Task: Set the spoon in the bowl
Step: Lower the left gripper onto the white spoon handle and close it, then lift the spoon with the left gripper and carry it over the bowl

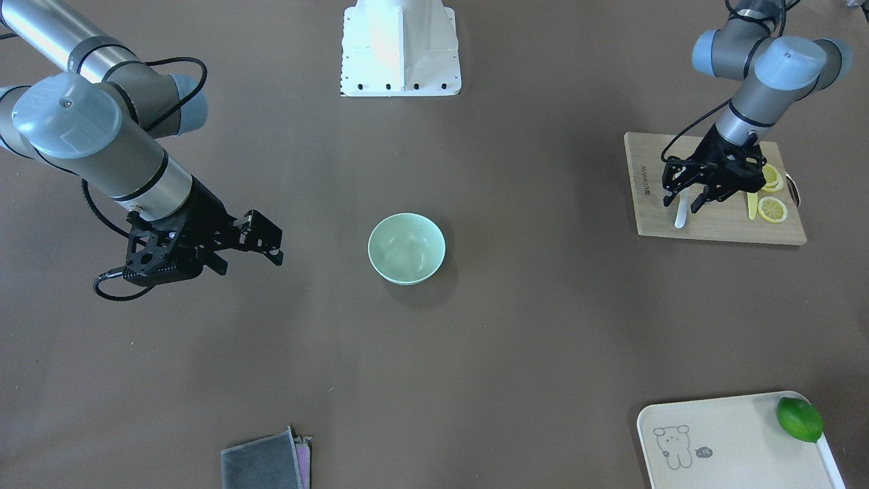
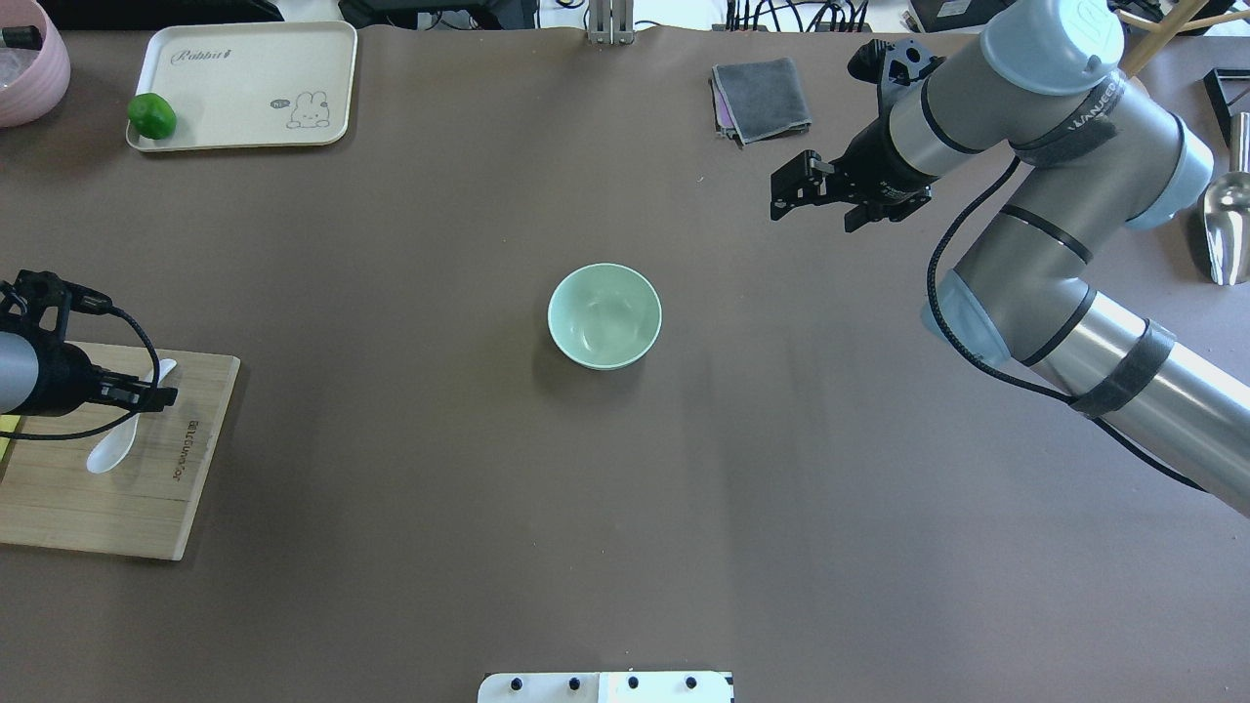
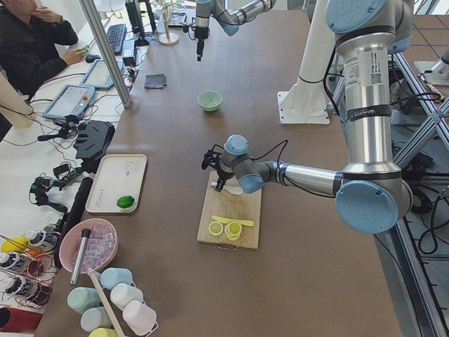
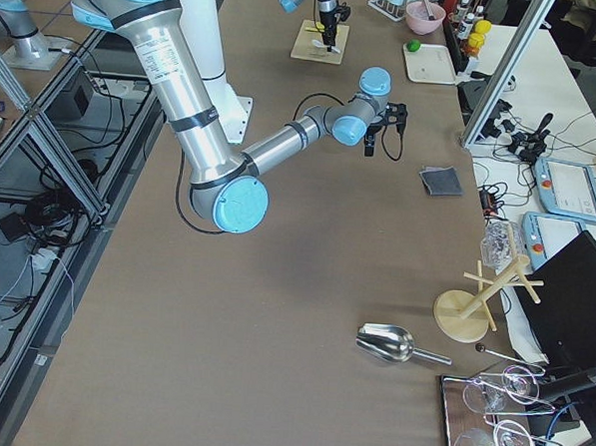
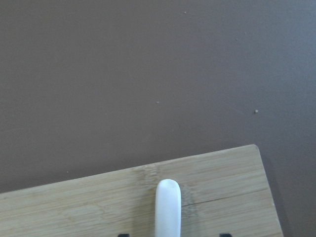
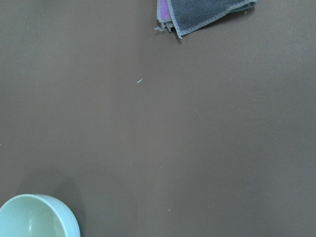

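The white spoon (image 1: 680, 217) lies on the wooden cutting board (image 1: 719, 227), also seen from overhead (image 2: 109, 451). My left gripper (image 1: 682, 202) is low over the spoon, open, with a finger on each side of the handle. In the left wrist view the handle (image 5: 168, 207) runs between the two fingertips at the bottom edge. The pale mint-green bowl (image 1: 406, 248) stands empty at mid table (image 2: 604, 315). My right gripper (image 2: 812, 203) is open and empty, hovering beyond the bowl on the right.
Lemon slices (image 1: 772, 209) and a yellow knife (image 1: 752, 205) lie on the board beside the spoon. A cream tray (image 2: 244, 88) holds a lime (image 2: 151, 115). A folded grey cloth (image 2: 762, 98) lies at the far edge. A metal scoop (image 2: 1226, 220) lies far right.
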Controlling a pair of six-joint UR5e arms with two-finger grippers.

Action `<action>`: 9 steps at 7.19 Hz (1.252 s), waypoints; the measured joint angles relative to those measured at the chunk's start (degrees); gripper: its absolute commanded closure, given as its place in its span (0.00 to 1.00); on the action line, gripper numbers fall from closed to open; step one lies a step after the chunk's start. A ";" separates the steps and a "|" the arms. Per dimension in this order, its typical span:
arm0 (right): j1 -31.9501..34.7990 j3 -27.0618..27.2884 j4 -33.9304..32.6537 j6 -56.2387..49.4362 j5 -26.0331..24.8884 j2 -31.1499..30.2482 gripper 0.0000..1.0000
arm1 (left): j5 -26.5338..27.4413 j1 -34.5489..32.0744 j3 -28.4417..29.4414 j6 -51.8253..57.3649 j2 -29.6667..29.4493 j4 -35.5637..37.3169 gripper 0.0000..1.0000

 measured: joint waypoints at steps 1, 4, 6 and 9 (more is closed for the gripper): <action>0.00 0.02 0.06 0.05 -0.01 -0.15 0.00 | 0.02 0.04 0.09 0.00 0.03 -0.01 0.50; 0.00 0.29 0.20 0.45 -0.08 -0.69 0.00 | 0.05 0.07 0.28 0.10 0.12 -0.01 0.98; 0.00 0.74 0.23 0.67 -0.08 -0.89 0.00 | 0.03 0.08 0.24 0.17 0.20 -0.07 1.00; 0.06 1.42 0.10 0.72 0.15 -0.90 0.00 | -0.26 -0.44 -2.97 0.16 0.58 0.10 1.00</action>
